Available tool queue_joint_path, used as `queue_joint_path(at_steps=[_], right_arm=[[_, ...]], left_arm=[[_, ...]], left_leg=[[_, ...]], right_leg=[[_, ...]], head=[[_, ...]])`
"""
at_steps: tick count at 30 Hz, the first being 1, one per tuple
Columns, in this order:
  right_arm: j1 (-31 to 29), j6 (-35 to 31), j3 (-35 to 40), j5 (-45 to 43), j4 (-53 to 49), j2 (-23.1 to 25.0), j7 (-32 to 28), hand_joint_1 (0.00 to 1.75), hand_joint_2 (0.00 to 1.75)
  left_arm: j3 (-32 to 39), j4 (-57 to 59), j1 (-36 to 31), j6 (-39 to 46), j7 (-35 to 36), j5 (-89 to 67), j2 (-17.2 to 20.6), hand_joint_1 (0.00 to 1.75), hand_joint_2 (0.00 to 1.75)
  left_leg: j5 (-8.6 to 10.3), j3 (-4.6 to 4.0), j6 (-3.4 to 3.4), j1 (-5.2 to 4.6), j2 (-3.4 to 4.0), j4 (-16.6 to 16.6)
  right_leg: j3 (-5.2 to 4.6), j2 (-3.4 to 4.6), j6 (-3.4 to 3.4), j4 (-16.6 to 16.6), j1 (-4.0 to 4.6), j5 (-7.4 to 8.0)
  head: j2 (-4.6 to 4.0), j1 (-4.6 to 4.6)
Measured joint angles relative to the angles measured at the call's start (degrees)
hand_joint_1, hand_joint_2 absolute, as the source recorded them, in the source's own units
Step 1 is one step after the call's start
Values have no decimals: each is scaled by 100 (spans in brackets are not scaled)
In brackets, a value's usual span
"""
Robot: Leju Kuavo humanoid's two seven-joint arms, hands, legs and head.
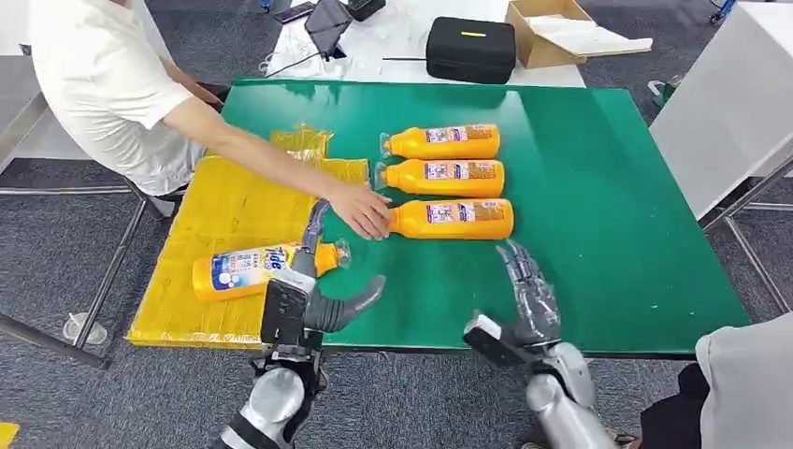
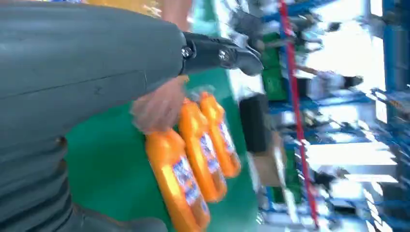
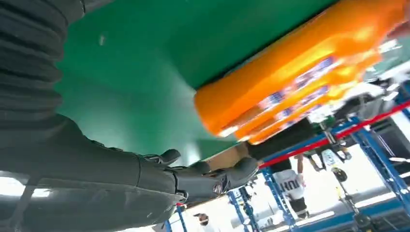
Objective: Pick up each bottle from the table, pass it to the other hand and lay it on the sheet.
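three orange plastic bottles lie on their sides in a neat row on the green tabletop [image 1: 580, 196], caps pointing twd the robot's left: far bottle [image 1: 443, 141], middle bottle [image 1: 441, 176], near bottle [image 1: 451, 218]. each has a blue/white/red label w/ small print, too small to read. a fourth orange bottle [image 1: 251, 267] lies on the crinkly yellow plastic sheet [image 1: 220, 210] draped over the table's left edge; its mostly white label reads "tide" in blue letters, cap twd the green.

left hand [image 1: 313, 295] hovers at the sheet/table border just beside the tide bottle, fingers spread, thumb out over the green, holding nothing. right hand [image 1: 531, 290] sits above the near table edge, fingers stretched apart twd the near bottle but short of it, also empty; right wrist view shows the fingers [image 3: 212, 176] apart w/ the bottle stack close ahead.

a person in a white t-shirt [image 1: 98, 79] leans in from the far left, their hand [image 1: 363, 210] resting at the cap end of the near bottle. behind the table: black zip case [image 1: 470, 49] w/ a yellow tag, open cardboard box [image 1: 552, 33], a tablet [image 1: 327, 23] & cables on a white surface.
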Motion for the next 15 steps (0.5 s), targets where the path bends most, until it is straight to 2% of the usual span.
queue_joint_path(at_steps=[10, 15], right_arm=[[-388, -70, -59, 370, 462, -158, -24, 0, 175], [-504, -262, 225, 1206, 639, -158, 594, 0, 175]], left_arm=[[-350, -182, 19, 140, -42, 52, 57, 0, 175], [-390, -232, 3, 250, -2, -24, 63, 0, 175]], left_leg=[[-1, -3, -1, 5, 0, -1], [0, -3, 0, 4, -1, 0]], right_leg=[[-1, 0, -1, 2, 5, -2], [-1, -1, -1, 1, 2, -2]], head=[[0, -2], [0, 0]])
